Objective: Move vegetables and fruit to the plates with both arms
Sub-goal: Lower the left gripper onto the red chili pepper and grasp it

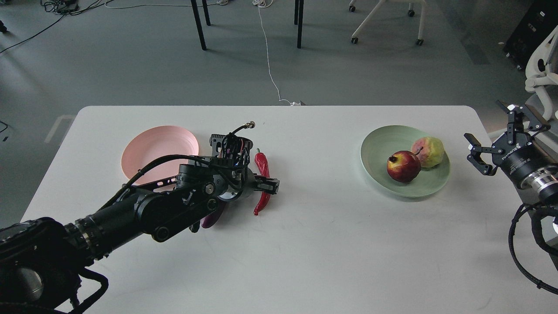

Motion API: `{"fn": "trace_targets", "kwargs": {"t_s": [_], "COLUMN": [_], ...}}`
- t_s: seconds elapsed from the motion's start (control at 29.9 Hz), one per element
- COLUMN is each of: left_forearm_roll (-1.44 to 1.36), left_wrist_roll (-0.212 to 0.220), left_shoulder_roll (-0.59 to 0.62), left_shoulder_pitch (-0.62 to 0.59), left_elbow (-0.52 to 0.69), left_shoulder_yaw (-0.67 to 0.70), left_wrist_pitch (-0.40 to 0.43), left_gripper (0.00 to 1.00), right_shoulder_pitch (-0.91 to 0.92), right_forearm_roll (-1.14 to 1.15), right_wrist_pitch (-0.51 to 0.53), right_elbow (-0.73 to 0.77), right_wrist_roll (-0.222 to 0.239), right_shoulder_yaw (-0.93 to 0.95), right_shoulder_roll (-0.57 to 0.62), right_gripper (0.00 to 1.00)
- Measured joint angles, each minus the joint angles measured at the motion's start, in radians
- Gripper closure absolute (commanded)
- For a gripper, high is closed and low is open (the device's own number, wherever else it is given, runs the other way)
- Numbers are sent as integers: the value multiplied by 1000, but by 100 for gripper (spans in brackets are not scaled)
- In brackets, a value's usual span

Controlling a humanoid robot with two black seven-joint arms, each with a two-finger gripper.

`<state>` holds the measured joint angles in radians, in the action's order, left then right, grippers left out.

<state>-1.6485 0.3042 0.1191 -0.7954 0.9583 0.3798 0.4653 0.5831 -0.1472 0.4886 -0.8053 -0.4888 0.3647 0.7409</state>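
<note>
A red chili pepper [263, 185] lies on the white table, right of the pale pink plate [150, 148], which holds nothing. My left gripper [267, 185] is low over the chili's middle, closed on it, with a finger on each side of it. The purple eggplant [212, 219] lies just left of the chili, mostly hidden under my left wrist. The mint green plate [378, 146] holds the red pomegranate [403, 166] and the yellow-green, pink-blushed fruit [429, 151], which touch each other. My right gripper [497, 134] is open and empty, off the table's right edge, to the right of the green plate.
The white table [331, 244] has rounded corners; its far edge runs just behind the plates. Beyond it are grey floor, table legs, a white cable [269, 69] and office chairs. My left forearm crosses the front left of the table.
</note>
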Motion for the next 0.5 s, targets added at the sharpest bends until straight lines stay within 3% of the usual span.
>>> {"fn": "trace_targets", "kwargs": {"t_s": [0.27,0.5], "left_forearm_roll": [82,135], "left_wrist_roll": [29,29], "left_shoulder_roll": [-47,-42], "left_shoulder_pitch": [-13,-64], "left_elbow": [8,57], "left_shoulder_yaw": [-1,13], "left_wrist_pitch": [-16,-40], "left_gripper": [95,95], "right_shoulder_pitch": [-3,-6], "right_forearm_roll": [0,0], "right_wrist_pitch": [0,0], "right_elbow": [0,-1], "right_wrist_roll": [0,0], "right_shoulder_yaw": [2,-3], "right_shoulder_roll": [0,0], "right_gripper": [1,1]}}
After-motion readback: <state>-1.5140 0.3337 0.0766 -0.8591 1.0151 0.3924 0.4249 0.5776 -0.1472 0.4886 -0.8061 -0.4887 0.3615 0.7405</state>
